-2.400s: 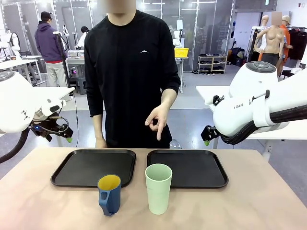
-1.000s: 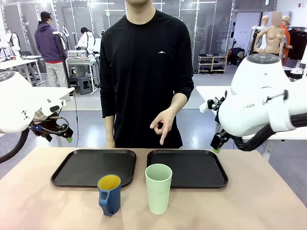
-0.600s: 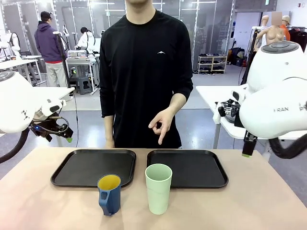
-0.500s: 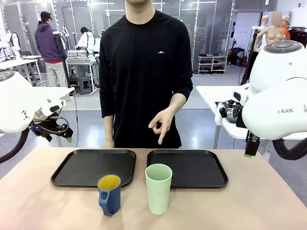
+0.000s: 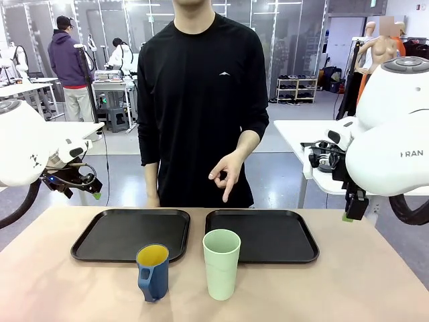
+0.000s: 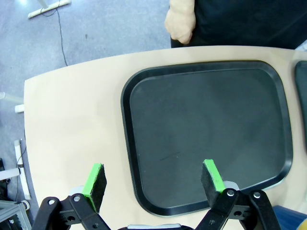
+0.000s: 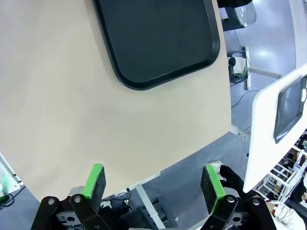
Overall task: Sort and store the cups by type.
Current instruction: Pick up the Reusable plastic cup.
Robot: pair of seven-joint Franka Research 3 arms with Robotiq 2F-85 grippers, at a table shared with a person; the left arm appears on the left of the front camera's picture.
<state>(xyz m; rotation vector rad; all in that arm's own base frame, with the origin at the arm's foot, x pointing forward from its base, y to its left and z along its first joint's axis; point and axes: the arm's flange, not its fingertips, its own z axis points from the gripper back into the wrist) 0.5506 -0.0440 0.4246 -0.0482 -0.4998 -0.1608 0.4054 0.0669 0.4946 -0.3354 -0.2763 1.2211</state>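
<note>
A tall mint-green tumbler (image 5: 221, 263) stands near the table's front edge, just in front of the right black tray (image 5: 261, 235). To its left is a dark blue mug (image 5: 153, 272) with a handle and yellow inside, in front of the left black tray (image 5: 131, 234). My left gripper (image 6: 152, 180) hangs open high up, the left tray (image 6: 206, 139) ahead of it; in the front view it (image 5: 96, 193) is at the far left, off the table. My right gripper (image 7: 152, 181) is open above the table's right edge, the right tray (image 7: 158, 38) ahead of it; in the front view it (image 5: 348, 215) hangs at the right.
A person in black stands at the far side, one hand (image 5: 224, 176) held above the right tray with fingers curled, the other hand (image 6: 180, 25) at the table's far edge. The tan tabletop (image 5: 335, 288) is bare right of the tumbler.
My right arm has swung to the right and its gripper has risen toward the table's right edge. The left arm, both cups and the trays have not moved.
</note>
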